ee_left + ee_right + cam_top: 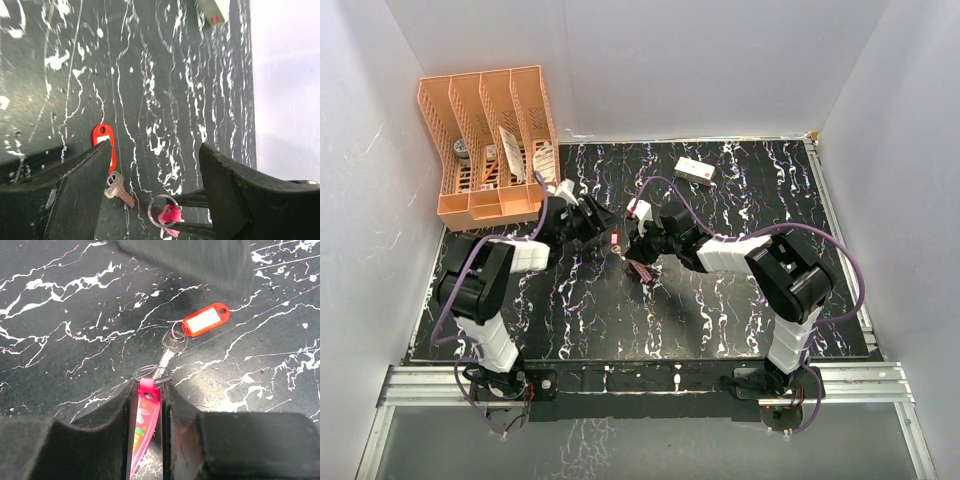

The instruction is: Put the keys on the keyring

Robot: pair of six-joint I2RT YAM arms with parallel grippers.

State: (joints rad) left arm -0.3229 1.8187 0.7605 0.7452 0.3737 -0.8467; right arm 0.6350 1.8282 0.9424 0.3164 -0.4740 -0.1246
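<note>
right gripper (150, 390) pinching slim pink tag (145, 425), thin metal keyring (152, 374) poking out front. small pale metal key (170, 347) lies just beyond keyring, tip at it; left gripper (155, 147) spread over key. Risk: ring swivels, key skids away.

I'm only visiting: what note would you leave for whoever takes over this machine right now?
Left tool: open, empty, hovering at the small silver key with its red plastic label.
Right tool: shut on the slim pink tag; the thin metal ring juts ahead.
Key lies on the black marbled table, tip at the ring.
Done: ring held. Left: thread the key on.
</note>
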